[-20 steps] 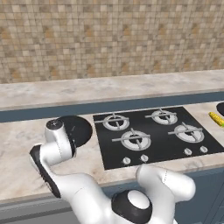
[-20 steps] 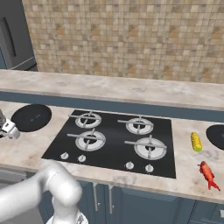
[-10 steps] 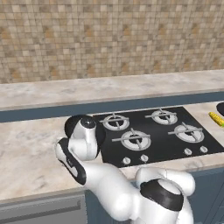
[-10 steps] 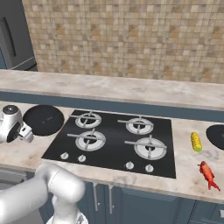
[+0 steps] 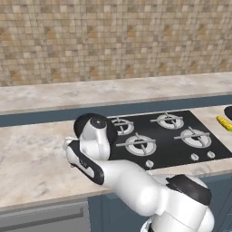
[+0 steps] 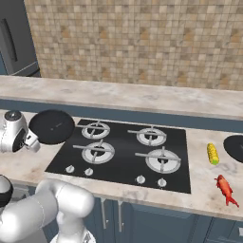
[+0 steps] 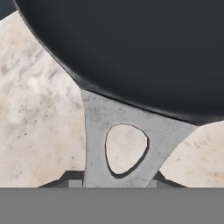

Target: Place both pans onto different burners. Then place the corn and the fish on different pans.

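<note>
Beige marbled counter (image 6: 142, 97) running under a tiled wall. Set into it, a black cooktop (image 6: 123, 154) with four burners (image 6: 163, 160). Just ahead of the jaws, a black pan (image 6: 51, 126) held by its handle, at the cooktop's edge. Far off beyond the cooktop: corn (image 6: 212, 154), fish (image 6: 226, 189), and a second pan (image 6: 234, 148).

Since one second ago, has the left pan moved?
Yes. The left pan has slid toward the cooktop, and its rim now overlaps the cooktop's left edge.
</note>
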Robot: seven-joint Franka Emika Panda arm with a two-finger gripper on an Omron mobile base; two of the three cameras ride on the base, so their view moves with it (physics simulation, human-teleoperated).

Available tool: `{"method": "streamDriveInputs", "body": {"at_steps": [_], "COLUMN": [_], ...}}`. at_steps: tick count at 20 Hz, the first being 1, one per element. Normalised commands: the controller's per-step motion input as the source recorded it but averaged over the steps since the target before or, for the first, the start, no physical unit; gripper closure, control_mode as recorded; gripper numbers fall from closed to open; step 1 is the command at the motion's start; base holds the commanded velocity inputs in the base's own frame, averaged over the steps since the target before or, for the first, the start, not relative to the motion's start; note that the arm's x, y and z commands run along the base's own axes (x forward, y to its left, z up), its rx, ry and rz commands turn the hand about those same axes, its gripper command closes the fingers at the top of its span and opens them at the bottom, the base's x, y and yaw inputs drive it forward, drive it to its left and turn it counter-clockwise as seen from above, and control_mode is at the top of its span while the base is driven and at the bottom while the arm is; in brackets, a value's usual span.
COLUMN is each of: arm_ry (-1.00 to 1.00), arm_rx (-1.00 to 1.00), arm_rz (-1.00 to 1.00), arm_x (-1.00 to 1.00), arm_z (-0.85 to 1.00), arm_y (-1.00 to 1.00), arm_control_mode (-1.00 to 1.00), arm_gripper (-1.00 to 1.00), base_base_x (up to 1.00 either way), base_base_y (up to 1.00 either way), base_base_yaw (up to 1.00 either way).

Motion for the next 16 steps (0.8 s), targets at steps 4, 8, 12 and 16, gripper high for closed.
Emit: {"method": "streamDriveInputs", "body": {"at_steps": [4, 8, 12, 16], "arm_ry": [0.0, 0.0, 0.0, 0.0], "arm_rx": [-0.07, -0.03, -0.04, -0.02], "arm_rz": [-0.04, -0.05, -0.06, -0.06], "arm_x": [-0.01, -0.11, -0.18, -0.19], "arm_z": [0.3, 0.08, 0.0, 0.0], "arm_y": [-0.13, -0.26, -0.34, -0.42], "arm_control_mode": [-1.0, -1.0, -1.0, -1.0], "arm_gripper": [1.0, 1.0, 1.0, 1.0], "base_base_x": [0.0, 0.0, 0.0, 0.0], "base_base_y": [0.0, 0.0, 0.0, 0.0], "base_base_yaw": [0.0, 0.0, 0.0, 0.0]}}
